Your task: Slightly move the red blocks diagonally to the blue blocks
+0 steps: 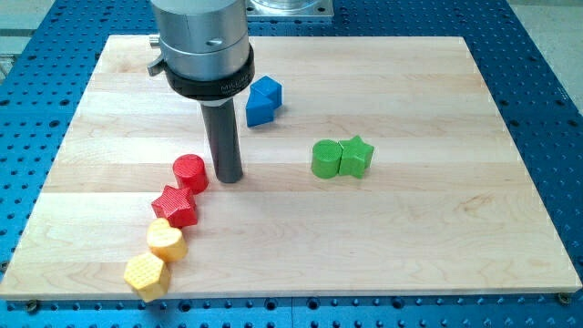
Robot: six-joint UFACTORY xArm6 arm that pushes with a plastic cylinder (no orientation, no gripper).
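A red cylinder (190, 171) stands left of the board's middle, with a red star (175, 205) touching it just below and to the view's left. Two blue blocks (263, 99), angular shapes, sit toward the view's top, above and right of the red ones. The two blue blocks touch each other. My tip (229, 177) rests on the board just right of the red cylinder, very near or touching it, and well below the blue blocks.
A yellow heart (166, 239) and a yellow hexagon (146, 276) continue the diagonal line below the red star toward the board's bottom-left corner. A green cylinder (325, 158) and a green star (355, 156) touch each other right of the middle.
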